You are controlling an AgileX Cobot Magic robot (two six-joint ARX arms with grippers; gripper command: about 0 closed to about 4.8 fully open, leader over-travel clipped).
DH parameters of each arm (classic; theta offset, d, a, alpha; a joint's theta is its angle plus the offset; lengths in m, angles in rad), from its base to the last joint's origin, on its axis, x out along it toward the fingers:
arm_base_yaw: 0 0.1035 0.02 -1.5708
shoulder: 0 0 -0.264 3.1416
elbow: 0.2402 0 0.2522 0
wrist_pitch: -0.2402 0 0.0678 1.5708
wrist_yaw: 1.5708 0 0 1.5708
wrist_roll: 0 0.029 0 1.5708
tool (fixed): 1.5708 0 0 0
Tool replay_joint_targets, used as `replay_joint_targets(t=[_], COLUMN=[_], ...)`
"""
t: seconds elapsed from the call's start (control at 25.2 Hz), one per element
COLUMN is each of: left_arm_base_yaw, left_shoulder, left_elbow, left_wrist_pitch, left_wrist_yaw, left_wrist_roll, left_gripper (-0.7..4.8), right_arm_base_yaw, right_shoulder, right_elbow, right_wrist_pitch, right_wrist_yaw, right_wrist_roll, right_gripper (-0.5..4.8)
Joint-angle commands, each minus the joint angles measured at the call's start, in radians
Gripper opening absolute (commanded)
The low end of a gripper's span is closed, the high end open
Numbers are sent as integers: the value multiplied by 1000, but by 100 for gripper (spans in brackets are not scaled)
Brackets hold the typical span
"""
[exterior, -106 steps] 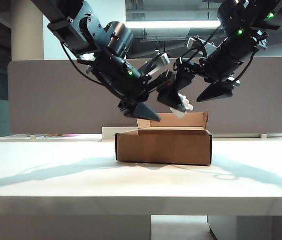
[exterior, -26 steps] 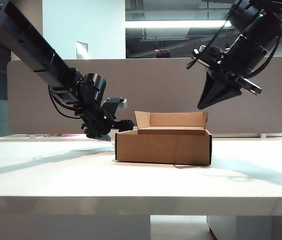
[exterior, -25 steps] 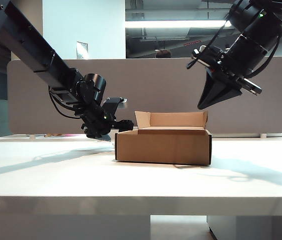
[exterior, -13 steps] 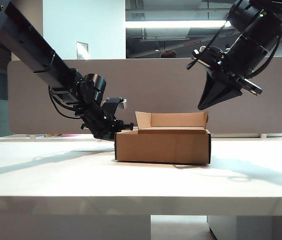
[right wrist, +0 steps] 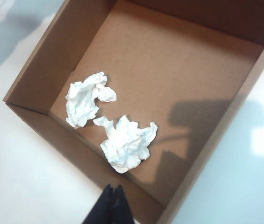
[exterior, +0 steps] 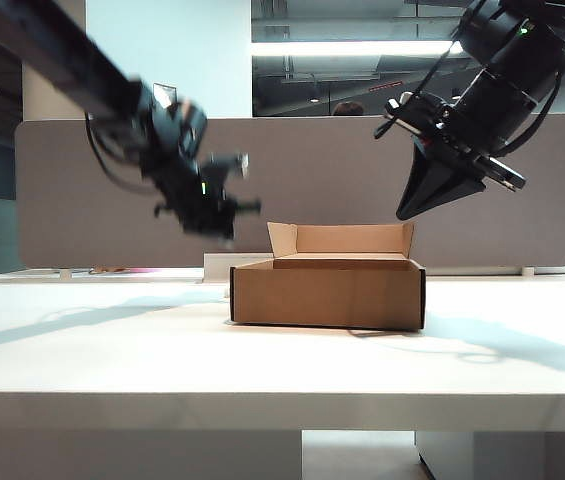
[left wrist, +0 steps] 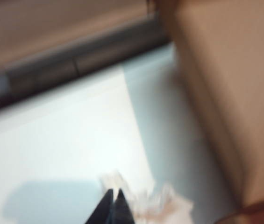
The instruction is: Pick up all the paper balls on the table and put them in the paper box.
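Two paper balls (right wrist: 82, 103) (right wrist: 126, 143) lie side by side on the floor of the paper box (right wrist: 183, 56), near one of its walls, as the right wrist view shows. That box sits in the middle of the white desk (exterior: 112, 350), its lid flap standing up at the back.

Above the box's right end, well clear of it, hangs the right claw (exterior: 403, 212), its two fingers pressed together into a point and holding nothing; in its own wrist view the closed tips (right wrist: 111, 189) hang over the box's near wall.

Over to the left of the box, the left claw (exterior: 224, 236) is up in the air in front of the grey divider panel (exterior: 82, 190), blurred with motion. Its wrist view is blurred too, but the dark fingertips (left wrist: 112, 198) are drawn together, and a third paper ball (left wrist: 162, 204) shows just beside and under them, with the desk below and the box's side close by. I cannot tell for sure whether that wad is pinched between the tips.
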Motion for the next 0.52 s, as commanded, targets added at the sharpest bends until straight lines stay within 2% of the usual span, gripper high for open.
replay_joint_targets(t=[0.04,0.12,0.2,0.36,0.52], left_arm_base_yaw=[-1,-1,-1,-1,-1], left_shoulder=[-75,-97,-93,-46,11], left_elbow=[5,5,5,4,4], left_wrist_pitch=[-29,-32,-26,39,93], left_wrist_yaw=[5,72,90,74,-34], left_wrist_roll=[3,3,3,3,3], left_gripper=[-6,-6,7,207,209], right_arm_base_yaw=[0,0,0,0,0], right_shoulder=[-6,-6,-6,-6,-6], right_elbow=[3,3,3,3,3], right_wrist_pitch=[5,6,2,-34,-55], right_wrist_yaw=[-6,-6,-6,-9,-9], right_wrist_roll=[-4,-4,-4,-4,-4], right_gripper=[-4,-4,-4,-4,-4])
